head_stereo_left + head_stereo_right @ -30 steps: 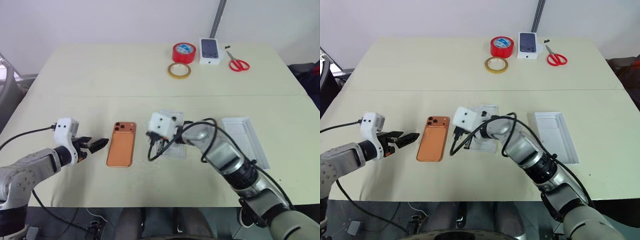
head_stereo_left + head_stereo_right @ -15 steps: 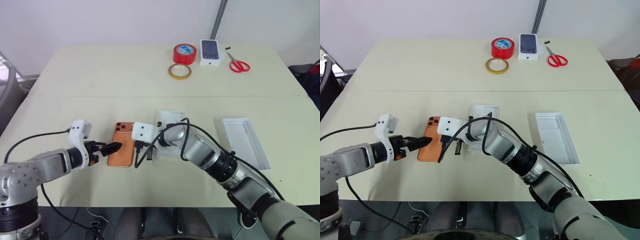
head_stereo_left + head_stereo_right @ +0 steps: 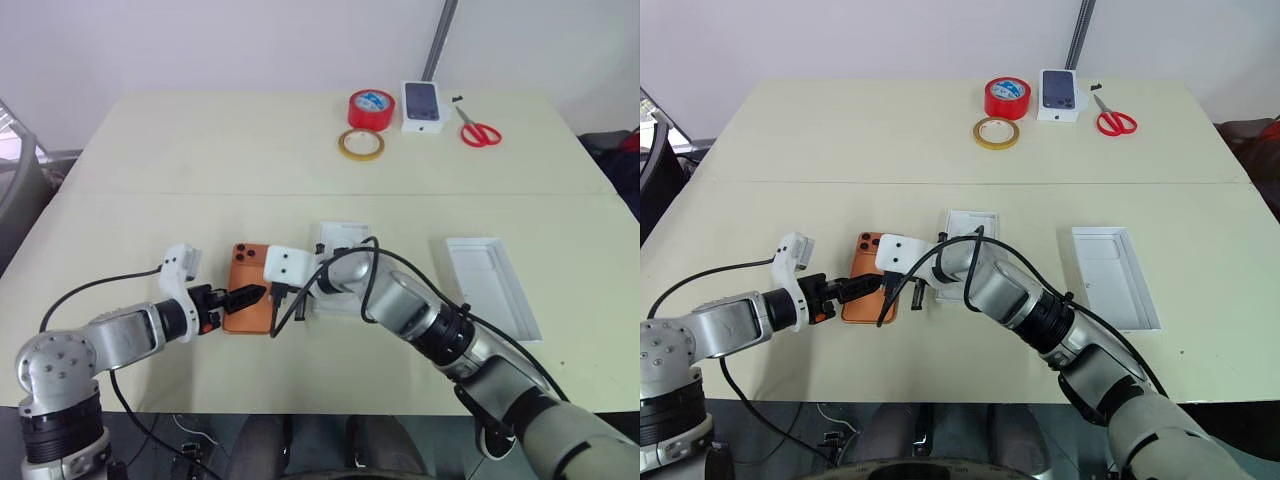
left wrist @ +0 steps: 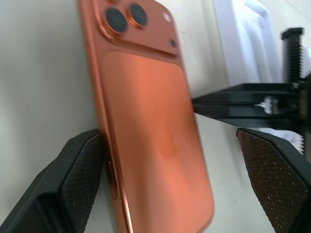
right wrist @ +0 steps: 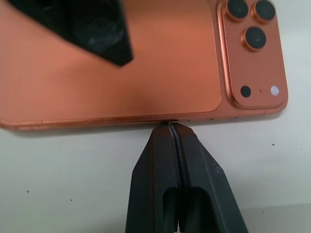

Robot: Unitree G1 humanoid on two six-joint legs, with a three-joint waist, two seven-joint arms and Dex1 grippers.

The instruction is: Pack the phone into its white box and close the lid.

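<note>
Your left claw [image 4: 170, 179] stood wide around the phone [image 4: 150, 126]; your right claw [image 5: 174, 131], pinched shut, touched its long edge. The copper-orange phone, dark lenses clustered in one corner, lay back-up on the table [image 3: 250, 150].

Both hands [image 3: 250, 294] crowding the phone [image 3: 252, 300]
</note>
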